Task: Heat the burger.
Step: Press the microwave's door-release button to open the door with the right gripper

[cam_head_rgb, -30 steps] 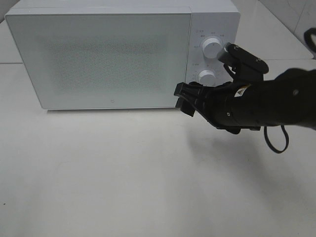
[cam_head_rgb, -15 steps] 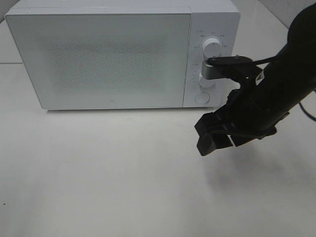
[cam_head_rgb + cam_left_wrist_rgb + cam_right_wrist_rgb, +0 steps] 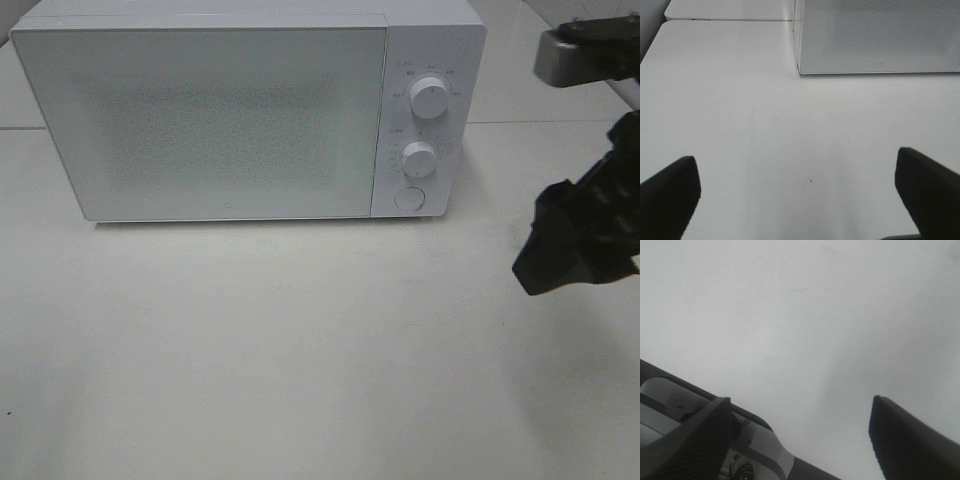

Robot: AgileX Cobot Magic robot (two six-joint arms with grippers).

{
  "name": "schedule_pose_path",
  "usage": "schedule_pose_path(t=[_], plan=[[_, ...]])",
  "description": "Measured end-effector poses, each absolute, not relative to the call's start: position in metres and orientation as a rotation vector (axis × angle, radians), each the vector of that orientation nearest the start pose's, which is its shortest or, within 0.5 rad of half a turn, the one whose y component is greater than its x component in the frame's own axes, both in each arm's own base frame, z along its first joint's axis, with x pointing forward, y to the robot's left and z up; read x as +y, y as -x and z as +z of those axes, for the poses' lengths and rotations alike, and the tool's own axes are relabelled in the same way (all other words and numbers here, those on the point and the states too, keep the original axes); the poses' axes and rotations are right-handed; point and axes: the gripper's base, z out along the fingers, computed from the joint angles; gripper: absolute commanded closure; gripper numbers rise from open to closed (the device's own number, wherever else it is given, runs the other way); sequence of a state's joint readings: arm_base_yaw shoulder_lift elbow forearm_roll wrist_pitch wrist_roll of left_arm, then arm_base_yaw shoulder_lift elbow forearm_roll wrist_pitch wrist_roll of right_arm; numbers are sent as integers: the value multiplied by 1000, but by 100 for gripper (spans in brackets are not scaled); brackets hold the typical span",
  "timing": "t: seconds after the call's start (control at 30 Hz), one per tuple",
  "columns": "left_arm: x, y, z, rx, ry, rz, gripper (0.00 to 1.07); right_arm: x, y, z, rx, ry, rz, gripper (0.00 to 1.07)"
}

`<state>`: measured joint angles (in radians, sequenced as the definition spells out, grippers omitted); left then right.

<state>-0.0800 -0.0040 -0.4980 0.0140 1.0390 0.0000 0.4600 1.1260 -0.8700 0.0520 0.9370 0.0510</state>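
Observation:
The burger is out of view. The white microwave (image 3: 230,120) stands at the back of the table with its door shut; its front corner also shows in the left wrist view (image 3: 875,35). My right gripper (image 3: 545,255) hangs at the right edge of the exterior view, to the right of the control panel and apart from it. Its wrist view shows the right gripper (image 3: 800,435) open over bare table with nothing between its fingers. My left gripper (image 3: 797,192) is open too, empty, above the table in front of the microwave's left end.
The control panel carries an upper knob (image 3: 430,97), a lower knob (image 3: 419,157) and a round button (image 3: 408,198). The white table (image 3: 300,340) spreads in front of the microwave. A black and white machine part (image 3: 670,405) shows at the edge of the right wrist view.
My right arm has drawn back from the microwave's knobs, swinging down and then out to the right edge. The microwave door stays shut. Both grippers remain open.

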Motion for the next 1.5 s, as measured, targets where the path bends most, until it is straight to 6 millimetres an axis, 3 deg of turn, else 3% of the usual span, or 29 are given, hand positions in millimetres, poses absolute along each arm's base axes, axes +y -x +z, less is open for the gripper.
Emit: schedule_pose_path(t=[0.07,0.2,0.27,0.3,0.37,0.4,0.5,0.77,1.2,1.5], plan=[[1,4,278,2019,-80,-34,9,91,-176,296,2636,521,224,32],[1,4,278,2019,-80,-34,9,73,-142,300,2587,527,205,32],[1,4,278,2019,-80,-34,9,69,-136,300,2575,526,202,32],[1,4,278,2019,-80,-34,9,61,-122,302,2526,519,203,32],[1,4,278,2019,-80,-34,9,57,-116,301,2510,519,197,32],[1,4,278,2019,-80,-34,9,50,-101,302,2468,508,209,32],[1,4,278,2019,-80,-34,9,43,-88,301,2436,488,219,32],[1,4,278,2019,-80,-34,9,12,-43,286,2293,219,188,32],[1,4,278,2019,-80,-34,9,0,1,282,2036,115,170,32],[1,4,278,2019,-80,-34,9,0,6,282,2010,99,147,32]])
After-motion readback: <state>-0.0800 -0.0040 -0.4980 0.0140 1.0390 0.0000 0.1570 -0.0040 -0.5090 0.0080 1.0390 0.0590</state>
